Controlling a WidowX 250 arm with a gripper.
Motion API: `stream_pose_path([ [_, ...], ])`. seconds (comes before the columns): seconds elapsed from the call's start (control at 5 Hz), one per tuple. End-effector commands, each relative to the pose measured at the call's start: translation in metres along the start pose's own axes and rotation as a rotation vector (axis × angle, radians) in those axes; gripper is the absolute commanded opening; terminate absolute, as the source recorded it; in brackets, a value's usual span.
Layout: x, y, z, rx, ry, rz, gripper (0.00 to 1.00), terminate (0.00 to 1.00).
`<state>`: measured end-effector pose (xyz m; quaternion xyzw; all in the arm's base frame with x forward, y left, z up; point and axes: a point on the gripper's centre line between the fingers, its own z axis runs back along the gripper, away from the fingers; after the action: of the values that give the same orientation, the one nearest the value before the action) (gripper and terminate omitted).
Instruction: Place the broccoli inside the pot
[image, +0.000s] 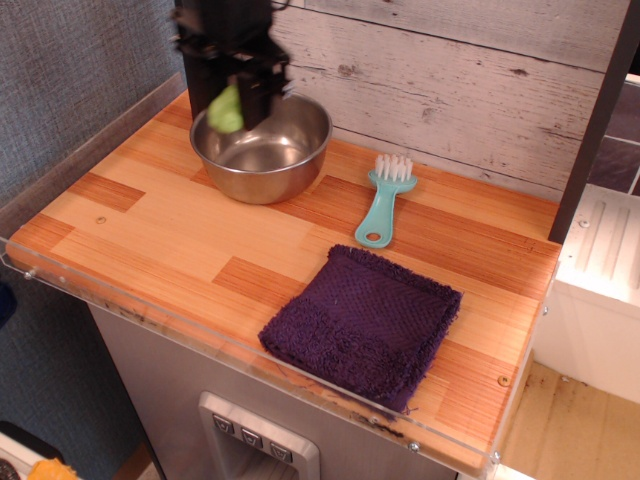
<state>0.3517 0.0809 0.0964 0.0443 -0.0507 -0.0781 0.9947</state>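
Note:
The pot is a shiny steel bowl at the back left of the wooden counter. My black gripper hangs over the pot's left rear part, raised above its rim. It is shut on the broccoli, a small lime-green floret that shows between the fingers. The image of the gripper is blurred by motion.
A teal brush with white bristles lies to the right of the pot. A purple towel lies at the front right. A clear plastic lip edges the counter's front. A whitewashed plank wall stands behind.

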Motion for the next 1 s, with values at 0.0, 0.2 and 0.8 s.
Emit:
stream_pose_path([
  [0.0, 0.059, 0.007, -0.008, 0.025, -0.013, 0.010, 0.00, 0.00],
  [0.2, 0.062, 0.008, -0.013, 0.015, -0.002, 0.003, 1.00, 0.00],
  [0.8, 0.019, -0.006, 0.026, 0.010, -0.065, 0.016, 1.00, 0.00],
])
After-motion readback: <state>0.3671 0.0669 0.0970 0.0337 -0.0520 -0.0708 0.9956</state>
